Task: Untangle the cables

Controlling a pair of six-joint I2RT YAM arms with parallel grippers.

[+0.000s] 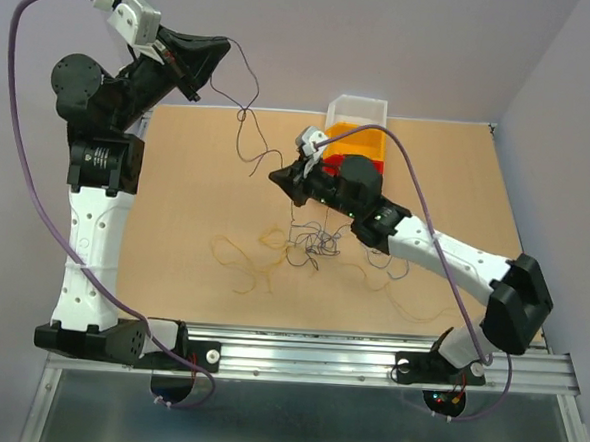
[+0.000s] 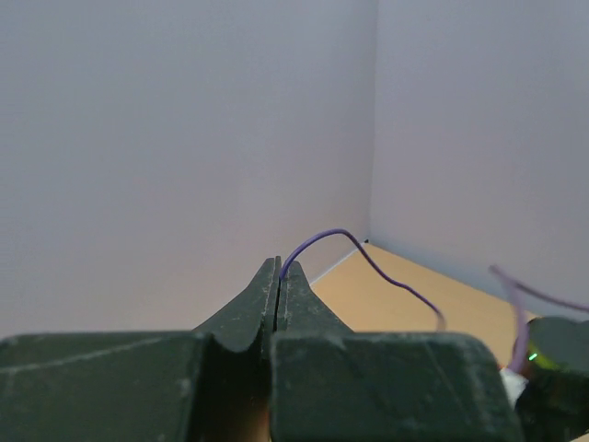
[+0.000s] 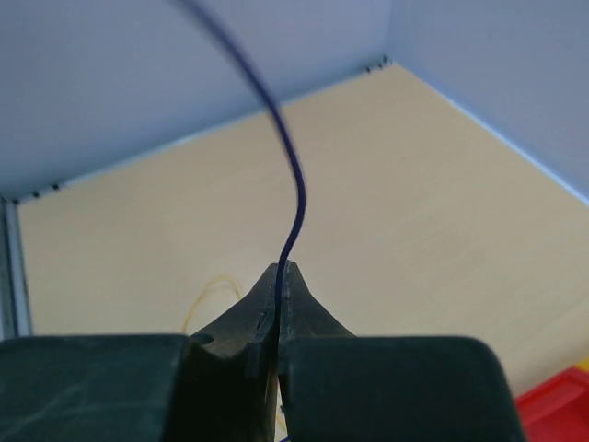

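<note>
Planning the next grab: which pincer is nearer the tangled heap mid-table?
Right. The right pincer hangs close by the tangled heap; the left pincer is raised far beyond it, far-left. Both pinch the purple wire.

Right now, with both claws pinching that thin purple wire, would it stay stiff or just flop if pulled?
Probably floppy: the purple wire curves and kinks between the left gripper and right gripper instead of running straight. Likely very light, being thread-thin. Pulling may drag the tangle below, which it seems to trail into.
</note>
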